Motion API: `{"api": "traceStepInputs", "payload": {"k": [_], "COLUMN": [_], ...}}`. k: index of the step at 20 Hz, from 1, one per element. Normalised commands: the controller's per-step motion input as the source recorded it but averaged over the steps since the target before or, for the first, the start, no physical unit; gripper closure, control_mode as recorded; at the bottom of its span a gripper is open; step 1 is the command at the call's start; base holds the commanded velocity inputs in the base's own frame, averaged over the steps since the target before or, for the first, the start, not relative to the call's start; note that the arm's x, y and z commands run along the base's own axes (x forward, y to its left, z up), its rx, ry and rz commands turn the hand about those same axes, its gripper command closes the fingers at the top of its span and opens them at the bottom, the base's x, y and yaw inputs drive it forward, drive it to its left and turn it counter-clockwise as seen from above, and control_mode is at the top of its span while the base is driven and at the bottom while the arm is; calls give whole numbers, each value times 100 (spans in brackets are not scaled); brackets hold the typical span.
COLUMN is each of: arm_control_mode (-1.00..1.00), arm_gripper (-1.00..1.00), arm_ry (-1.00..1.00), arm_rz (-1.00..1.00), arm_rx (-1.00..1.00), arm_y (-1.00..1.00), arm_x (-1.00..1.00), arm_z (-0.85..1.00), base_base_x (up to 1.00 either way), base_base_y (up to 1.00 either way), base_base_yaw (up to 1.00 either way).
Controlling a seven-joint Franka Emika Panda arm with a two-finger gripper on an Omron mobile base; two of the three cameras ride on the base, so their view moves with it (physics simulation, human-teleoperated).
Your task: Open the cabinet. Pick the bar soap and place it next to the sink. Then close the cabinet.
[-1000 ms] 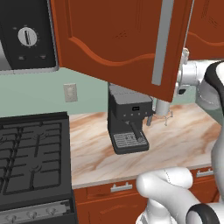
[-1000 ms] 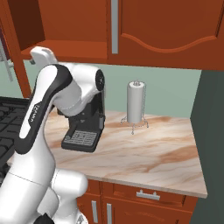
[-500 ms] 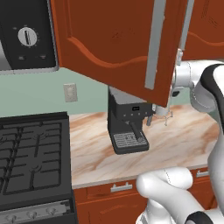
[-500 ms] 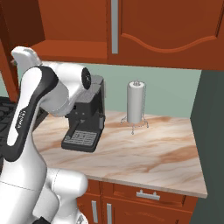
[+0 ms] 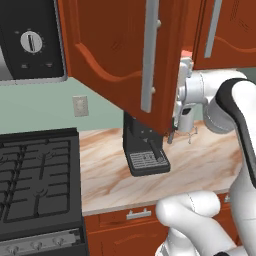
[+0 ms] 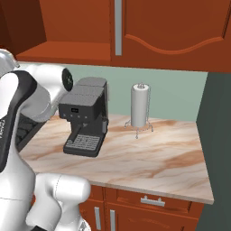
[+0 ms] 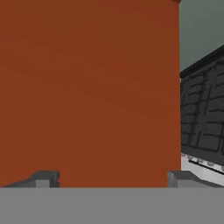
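The cabinet's left door [image 5: 112, 50] stands swung out toward me, its long silver handle [image 5: 150, 55] on the near face. My gripper [image 7: 113, 180] is open; its fingertips [image 7: 44, 178] stand wide apart, right up against the door's plain inner face [image 7: 87, 87]. From the left base view the hand [image 5: 184, 100] sits just behind the door's free edge. The right door [image 6: 176, 27] is shut, and the opened compartment's floor [image 6: 67, 50] shows from above. The bar soap is partly in view.
A black coffee machine [image 5: 145, 150] [image 6: 85, 117] stands on the marble counter [image 6: 153, 158] under the cabinet. A white paper-towel roll [image 6: 140, 106] is to its right. A black stove [image 5: 35, 175] lies to the left, and drawers [image 6: 153, 200] run below the counter.
The left door has swung further open, its free edge moving left. My arm and hand moved left with it; in the right base view the arm has drawn toward the left edge.
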Motion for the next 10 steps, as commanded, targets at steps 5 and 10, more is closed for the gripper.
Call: {"api": "traceStepInputs", "payload": {"k": [5, 10], "arm_control_mode": [-100, -100], "arm_gripper": [-100, -100], "arm_ry": [0, 0], "arm_rz": [3, 2], "arm_rx": [0, 0], "arm_y": [70, 76], "arm_x": [-8, -10], "arm_z": [0, 0], "base_base_x": [0, 0], "base_base_y": [0, 0], "base_base_yaw": [0, 0]}}
